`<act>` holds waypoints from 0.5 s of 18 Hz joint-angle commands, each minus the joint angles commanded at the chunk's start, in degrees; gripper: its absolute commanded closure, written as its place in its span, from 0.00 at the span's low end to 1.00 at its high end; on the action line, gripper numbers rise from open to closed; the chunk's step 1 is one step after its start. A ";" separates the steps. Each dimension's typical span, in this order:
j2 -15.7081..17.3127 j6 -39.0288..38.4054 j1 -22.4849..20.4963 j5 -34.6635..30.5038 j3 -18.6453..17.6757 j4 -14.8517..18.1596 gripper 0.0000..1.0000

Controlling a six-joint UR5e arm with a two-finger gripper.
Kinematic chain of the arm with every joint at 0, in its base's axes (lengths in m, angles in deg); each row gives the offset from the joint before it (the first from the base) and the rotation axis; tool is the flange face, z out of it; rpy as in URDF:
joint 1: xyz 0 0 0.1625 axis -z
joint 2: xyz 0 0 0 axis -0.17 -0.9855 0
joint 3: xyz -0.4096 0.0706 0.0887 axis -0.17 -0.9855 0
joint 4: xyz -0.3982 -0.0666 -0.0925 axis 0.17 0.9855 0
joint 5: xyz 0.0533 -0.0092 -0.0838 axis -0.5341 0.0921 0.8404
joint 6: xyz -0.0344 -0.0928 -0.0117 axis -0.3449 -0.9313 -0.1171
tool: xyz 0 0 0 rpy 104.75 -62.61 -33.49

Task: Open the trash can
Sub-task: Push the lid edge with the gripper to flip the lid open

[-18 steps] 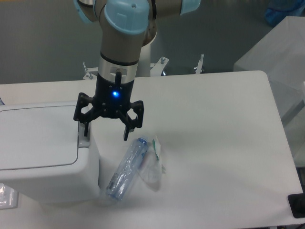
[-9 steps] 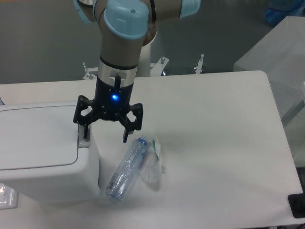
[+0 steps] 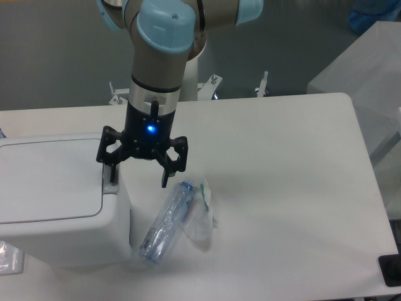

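Note:
The white boxy trash can (image 3: 56,200) stands at the left front of the table, its flat lid shut. A small grey push-button tab (image 3: 110,186) sits at the lid's right edge. My gripper (image 3: 138,180) hangs from the arm over the can's right edge, open and empty. Its left finger (image 3: 110,174) reaches down just above the tab; whether it touches is unclear. Its right finger (image 3: 166,176) hangs over the table beside the can.
A crushed clear plastic bottle (image 3: 166,219) lies on the table just right of the can, with a crumpled clear wrapper (image 3: 202,216) beside it. A translucent bin (image 3: 369,69) stands off the table's far right.
The gripper has shifted very slightly; otherwise nothing has visibly changed.

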 joint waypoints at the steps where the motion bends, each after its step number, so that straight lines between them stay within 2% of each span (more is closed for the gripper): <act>1: -0.09 0.00 0.00 0.00 0.00 0.00 0.00; 9: -0.09 0.09 0.00 0.00 -0.26 0.00 0.00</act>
